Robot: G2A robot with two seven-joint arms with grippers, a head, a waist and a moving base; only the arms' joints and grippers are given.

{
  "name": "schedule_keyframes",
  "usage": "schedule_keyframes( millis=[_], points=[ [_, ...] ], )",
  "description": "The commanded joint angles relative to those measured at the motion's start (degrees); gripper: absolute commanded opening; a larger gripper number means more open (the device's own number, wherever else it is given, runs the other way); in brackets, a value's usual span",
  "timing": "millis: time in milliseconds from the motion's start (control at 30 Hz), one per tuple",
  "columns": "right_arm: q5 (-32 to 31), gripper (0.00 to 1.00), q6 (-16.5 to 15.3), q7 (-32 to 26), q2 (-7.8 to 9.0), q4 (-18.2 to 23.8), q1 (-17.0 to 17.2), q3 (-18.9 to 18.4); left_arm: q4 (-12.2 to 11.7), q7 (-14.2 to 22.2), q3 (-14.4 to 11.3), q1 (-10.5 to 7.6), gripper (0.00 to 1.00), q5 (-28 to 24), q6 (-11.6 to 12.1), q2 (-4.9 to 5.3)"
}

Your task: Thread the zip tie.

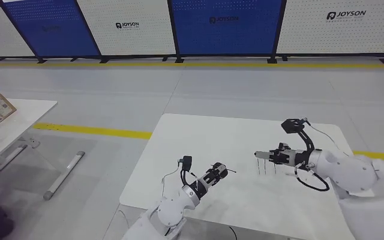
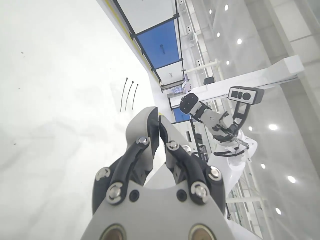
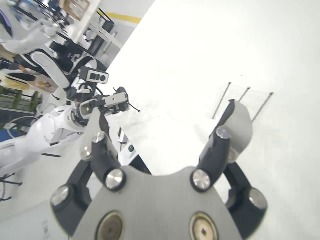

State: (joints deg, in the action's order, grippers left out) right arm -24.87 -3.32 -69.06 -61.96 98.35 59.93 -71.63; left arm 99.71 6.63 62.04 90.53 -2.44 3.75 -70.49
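Observation:
Three black zip ties (image 3: 262, 107) lie side by side on the white table (image 1: 198, 138); the left wrist view shows the same ties (image 2: 128, 93). My right gripper (image 3: 167, 118) hovers open well above them, one finger (image 3: 238, 116) over the middle tie. From the top, that gripper (image 1: 259, 155) sits right over the ties (image 1: 266, 166). My left gripper (image 2: 158, 117) is shut near the table's front edge. From the right wrist view, the left gripper (image 3: 118, 99) pinches another zip tie (image 3: 133, 107) that sticks out past its tips, also visible from the top (image 1: 231, 171).
The table's front edge (image 1: 180, 207) is close under the left arm. Bare tabletop stretches between the two grippers and toward the far side. Blue and white partition panels (image 1: 228, 27) stand across the floor behind.

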Motion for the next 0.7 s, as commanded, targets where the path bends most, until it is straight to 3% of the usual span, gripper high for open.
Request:
schedule_keyframes(
  millis=[0, 167, 500, 667],
  points=[
    [-1.3, 1.00, -0.8, -5.3, 0.07, -1.9, -3.0, 1.4, 0.0, 0.0, 0.0, 0.00, 0.00, 0.0, 0.0, 0.00],
    [-2.0, 1.00, 0.3, -9.4, -0.71, -9.4, -10.2, 6.5, 0.0, 0.0, 0.0, 0.00, 0.00, 0.0, 0.0, 0.00],
    [-2.0, 1.00, 0.3, -9.4, -0.71, -9.4, -10.2, 6.5, 0.1, 0.0, 0.0, -0.03, 0.00, -0.3, 0.1, -0.02],
    [-2.0, 1.00, 0.3, -9.4, -0.71, -9.4, -10.2, 6.5, -0.9, 1.2, 0.9, -0.78, 0.00, -7.8, 4.5, -0.28]
  ],
)
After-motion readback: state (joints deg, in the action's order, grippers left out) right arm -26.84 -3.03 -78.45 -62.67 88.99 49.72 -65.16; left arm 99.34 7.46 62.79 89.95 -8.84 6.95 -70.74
